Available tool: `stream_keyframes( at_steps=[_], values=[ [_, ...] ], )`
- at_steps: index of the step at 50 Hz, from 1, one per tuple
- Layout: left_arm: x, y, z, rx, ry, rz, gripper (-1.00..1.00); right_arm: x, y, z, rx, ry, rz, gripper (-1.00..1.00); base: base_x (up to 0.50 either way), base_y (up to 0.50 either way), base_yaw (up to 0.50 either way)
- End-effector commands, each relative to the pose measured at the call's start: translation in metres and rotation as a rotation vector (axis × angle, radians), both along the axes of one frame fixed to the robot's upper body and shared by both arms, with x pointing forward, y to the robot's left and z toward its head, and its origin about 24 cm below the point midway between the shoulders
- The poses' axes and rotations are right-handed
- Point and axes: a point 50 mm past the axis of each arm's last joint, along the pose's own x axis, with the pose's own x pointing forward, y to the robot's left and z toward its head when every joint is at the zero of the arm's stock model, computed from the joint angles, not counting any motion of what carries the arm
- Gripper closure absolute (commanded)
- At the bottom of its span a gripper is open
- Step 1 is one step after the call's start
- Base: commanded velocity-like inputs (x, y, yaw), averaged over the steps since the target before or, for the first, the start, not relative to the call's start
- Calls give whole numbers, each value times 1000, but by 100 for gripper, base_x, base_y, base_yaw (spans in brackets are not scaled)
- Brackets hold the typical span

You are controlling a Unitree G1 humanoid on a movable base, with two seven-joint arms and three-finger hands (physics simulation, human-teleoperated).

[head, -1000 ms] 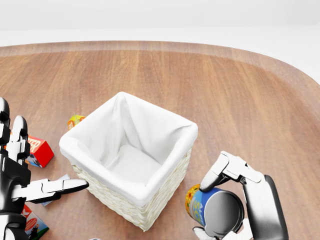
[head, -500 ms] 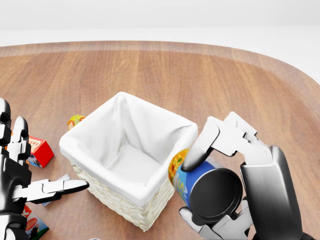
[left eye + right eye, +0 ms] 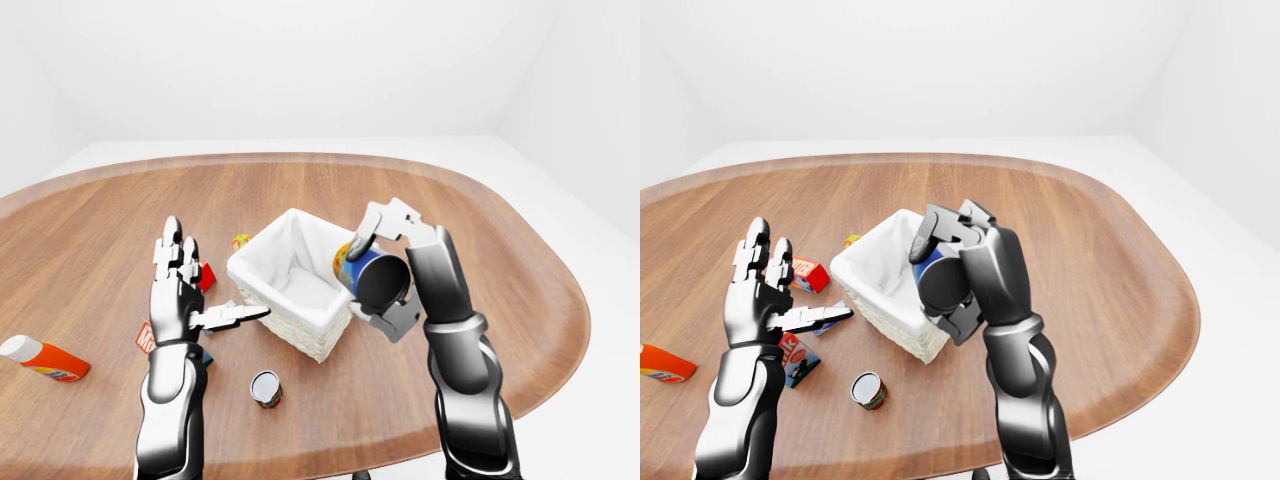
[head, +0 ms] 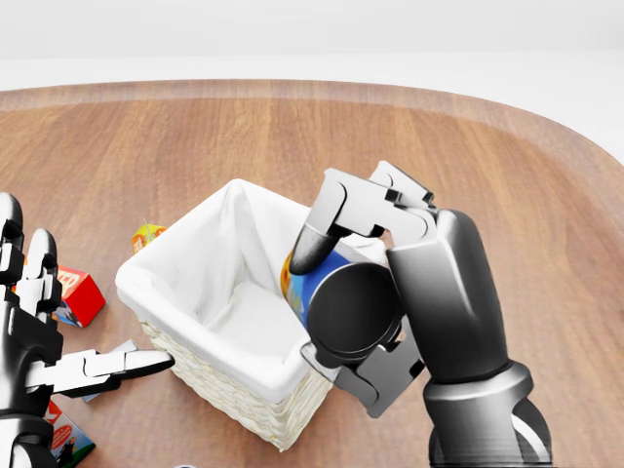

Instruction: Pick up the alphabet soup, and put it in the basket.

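Note:
My right hand (image 4: 333, 317) is shut on the alphabet soup can (image 4: 312, 288), a blue can with a yellow and orange label, its dark end facing the camera. It holds the can tilted above the right rim of the basket, partly over the opening. The basket (image 4: 195, 361) is woven white wicker with a white cloth lining, and nothing shows inside it. My left hand (image 3: 212, 275) is open with spread fingers, just left of the basket, its thumb pointing at the basket wall.
A red box (image 4: 76, 295) and a small yellow-orange item (image 4: 146, 235) lie left of the basket. A carton (image 4: 63, 439) lies under my left hand. A small can (image 3: 265, 388) stands below the basket. An orange and white bottle (image 3: 40, 358) lies far left on the wooden table (image 3: 480, 230).
My right hand has carried the can up and to the left, from the table at the basket's lower right to over its right rim. The left hand has not moved.

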Motion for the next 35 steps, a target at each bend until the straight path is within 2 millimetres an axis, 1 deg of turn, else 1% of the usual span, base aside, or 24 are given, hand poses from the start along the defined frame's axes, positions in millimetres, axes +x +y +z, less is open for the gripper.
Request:
stream_keyframes(
  at_steps=[1, 5, 12, 14, 17, 20, 21, 25, 35],
  values=[
    [-1, 0, 2, -1, -8, -1, -100, 29, 11, -5, 19, 43, 6, 100, 0, 0, 0],
    [-1, 0, 2, -1, -9, -1, -100, 36, 14, -7, 19, 56, 6, 100, 0, 0, 0],
    [-1, 0, 1, 0, -5, -1, -100, 43, 17, -4, 20, 54, 8, 100, 0, 0, 0],
    [-1, 0, 1, 0, -5, -1, -100, 45, 18, -5, 23, 59, 3, 100, 0, 0, 0],
    [-1, 0, 0, 1, -1, -2, -100, 54, 18, -8, 32, 78, -3, 100, 0, 0, 0],
    [-1, 0, 2, 0, -8, -1, -100, 57, 19, -9, 36, 85, -6, 100, 0, 0, 0],
    [-1, 0, 1, 0, -6, -1, -100, 62, 20, -12, 42, 103, -9, 100, 0, 0, 0],
    [0, 0, 1, 1, -4, -2, -100, 72, 21, -17, 50, 134, -19, 100, 0, 0, 0],
    [-1, 0, 2, 1, -8, -2, -100, 87, 27, -27, 37, 191, -27, 100, 0, 0, 0]
  ],
)
